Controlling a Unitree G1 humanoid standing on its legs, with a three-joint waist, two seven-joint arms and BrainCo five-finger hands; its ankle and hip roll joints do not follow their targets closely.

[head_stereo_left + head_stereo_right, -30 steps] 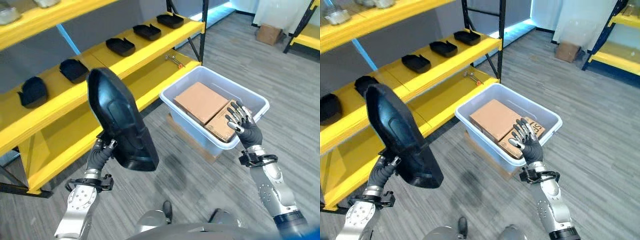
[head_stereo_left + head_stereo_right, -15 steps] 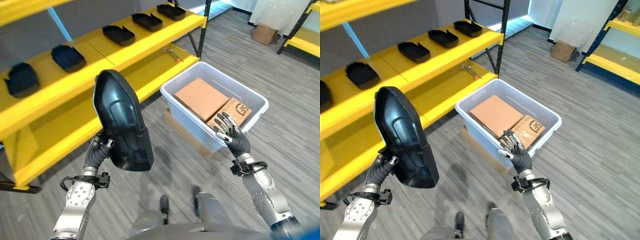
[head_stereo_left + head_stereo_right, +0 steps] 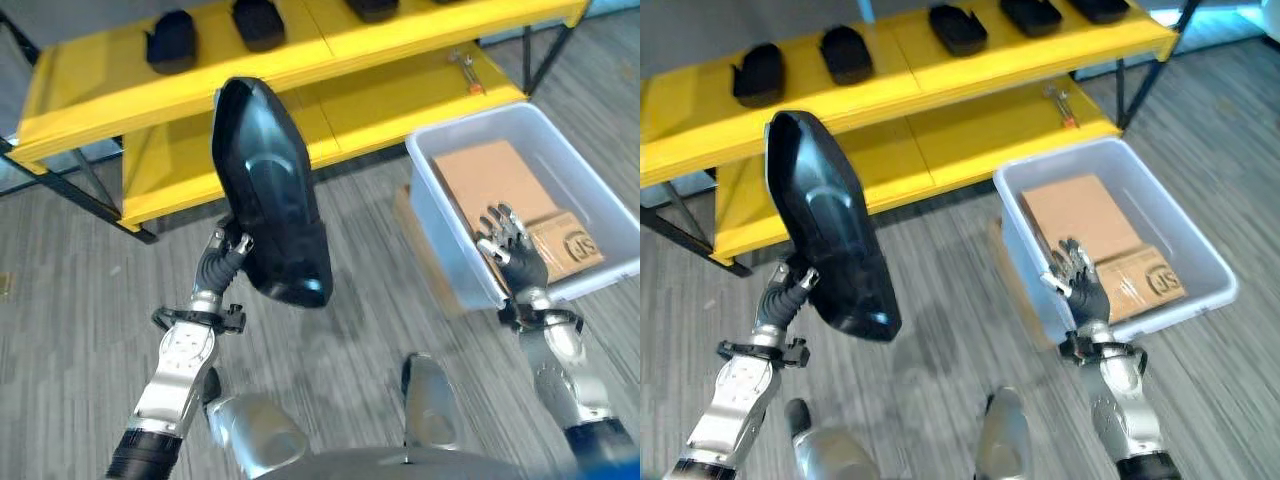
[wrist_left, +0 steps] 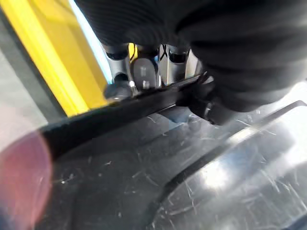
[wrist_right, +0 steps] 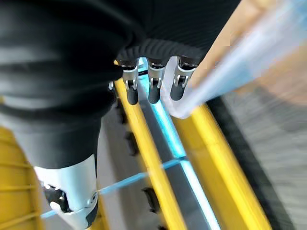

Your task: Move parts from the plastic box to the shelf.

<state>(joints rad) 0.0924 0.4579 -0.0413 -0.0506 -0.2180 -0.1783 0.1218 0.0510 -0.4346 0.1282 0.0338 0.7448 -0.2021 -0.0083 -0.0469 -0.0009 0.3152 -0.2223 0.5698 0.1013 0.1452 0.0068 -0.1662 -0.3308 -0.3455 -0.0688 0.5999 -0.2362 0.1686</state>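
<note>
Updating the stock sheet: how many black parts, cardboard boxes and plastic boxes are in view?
Black parts: 6 (5 on the shelf, 1 in the left hand)
Cardboard boxes: 2
Plastic box: 1
Total: 9

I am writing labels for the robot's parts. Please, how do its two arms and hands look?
Both arms are silver-grey metal with round joint housings. Each wrist carries a black ring. The left hand and right hand have dark ribbed covers over the back and wrist, and silver fingers with dark tips.
</note>
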